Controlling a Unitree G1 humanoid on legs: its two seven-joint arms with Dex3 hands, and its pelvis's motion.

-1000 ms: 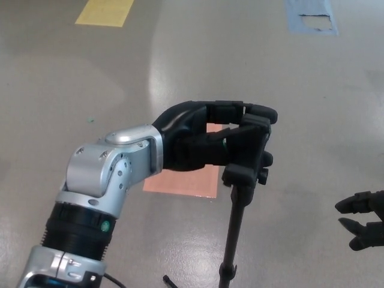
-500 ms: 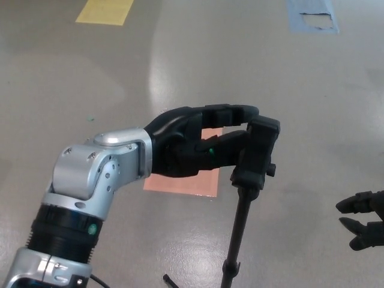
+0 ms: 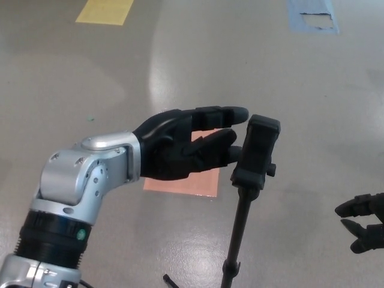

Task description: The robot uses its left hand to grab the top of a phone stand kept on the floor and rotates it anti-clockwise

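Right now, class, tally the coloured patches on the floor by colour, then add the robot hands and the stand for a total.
Yellow patch: 1
Blue patch: 1
Orange patch: 1
Robot hands, left hand and right hand: 2
Phone stand: 1
Total: 6

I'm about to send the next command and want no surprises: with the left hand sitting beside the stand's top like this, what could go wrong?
1. The left hand is open, its fingertips just beside the phone stand; a sideways drift could push the head and tip the thin pole.
2. The stand's base is out of frame, so its footing cannot be checked.
3. The right hand hangs open at the picture's edge, too far away to steady anything.
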